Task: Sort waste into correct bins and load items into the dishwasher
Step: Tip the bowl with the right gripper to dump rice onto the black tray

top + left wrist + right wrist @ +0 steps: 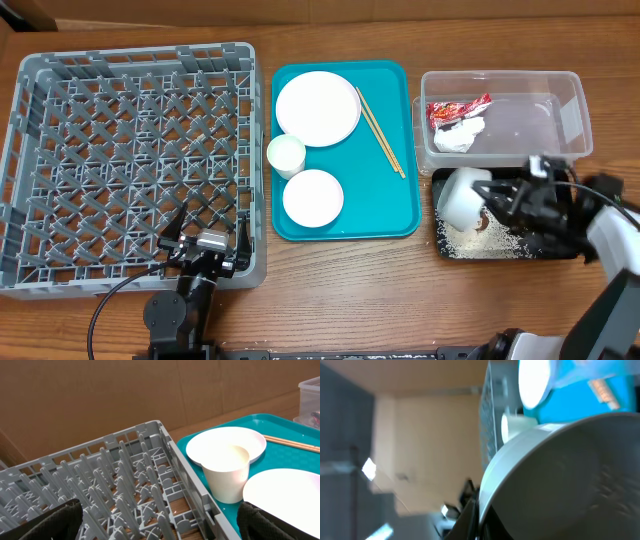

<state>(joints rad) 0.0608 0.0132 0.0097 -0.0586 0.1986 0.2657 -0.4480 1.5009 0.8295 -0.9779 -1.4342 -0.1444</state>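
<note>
My right gripper (497, 196) is shut on a small white bowl (462, 195), held tipped on its side over the black tray (505, 248), where rice grains (480, 238) lie. The bowl fills the lower right of the right wrist view (565, 480). The clear tub (570, 110) holds the red-and-white wrapper (457, 108) and the white tissue (462, 135). On the teal tray (385, 215) lie a large plate (318, 108), a small cup (286, 155), a small bowl (313, 197) and chopsticks (380, 130). My left gripper (207, 232) is open over the grey rack's (130, 160) front right corner.
The left wrist view shows the rack's pegs (125, 485), the cup (227, 472), the plate (225, 442) and the chopsticks (290, 442). A wooden table (380, 300) lies under everything, and a brown cardboard wall stands behind.
</note>
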